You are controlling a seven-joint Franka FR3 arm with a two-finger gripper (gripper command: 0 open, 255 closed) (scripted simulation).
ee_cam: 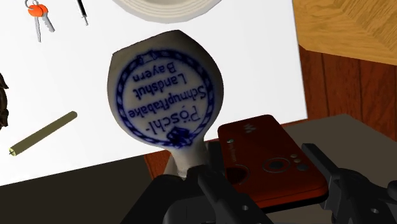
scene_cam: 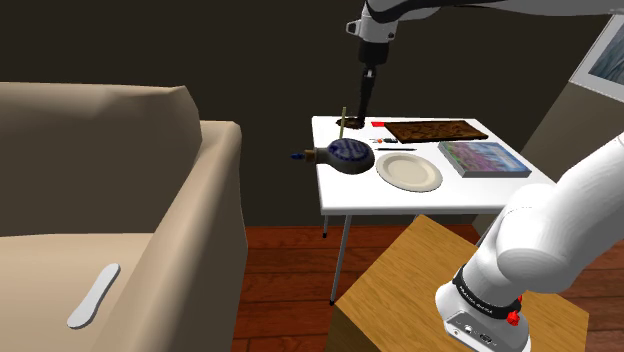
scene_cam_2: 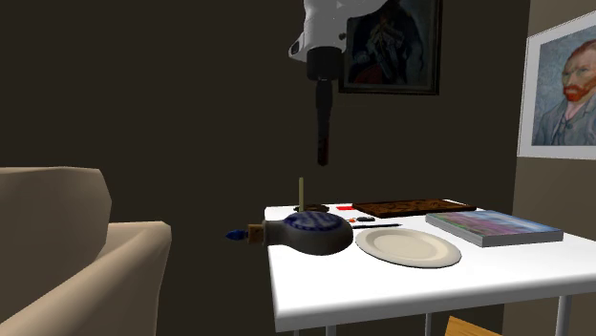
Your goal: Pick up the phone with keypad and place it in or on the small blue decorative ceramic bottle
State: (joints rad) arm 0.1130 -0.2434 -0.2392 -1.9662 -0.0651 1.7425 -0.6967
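Observation:
My gripper (scene_cam: 367,72) hangs high over the far left corner of the white table (scene_cam: 440,195), shut on a dark red phone (scene_cam: 363,98) that dangles straight down from it. In the second exterior view the phone (scene_cam_2: 323,129) hangs well above the tabletop below the gripper (scene_cam_2: 323,84). The wrist view has the phone (ee_cam: 267,159) clasped between the fingers of the gripper (ee_cam: 267,181). The blue-and-white bottle (scene_cam: 345,155) lies on its side at the table's left edge, its printed face (ee_cam: 164,95) just beyond the phone's tip. The bottle (scene_cam_2: 310,232) has a cork at its neck.
A cream plate (scene_cam: 409,171) lies beside the bottle, a colourful book (scene_cam: 483,158) to the right, a brown board (scene_cam: 437,130) at the back. Keys (ee_cam: 39,14) lie and a thin stick (ee_cam: 43,132) stands upright on the table. A beige sofa (scene_cam: 100,200) stands left of it.

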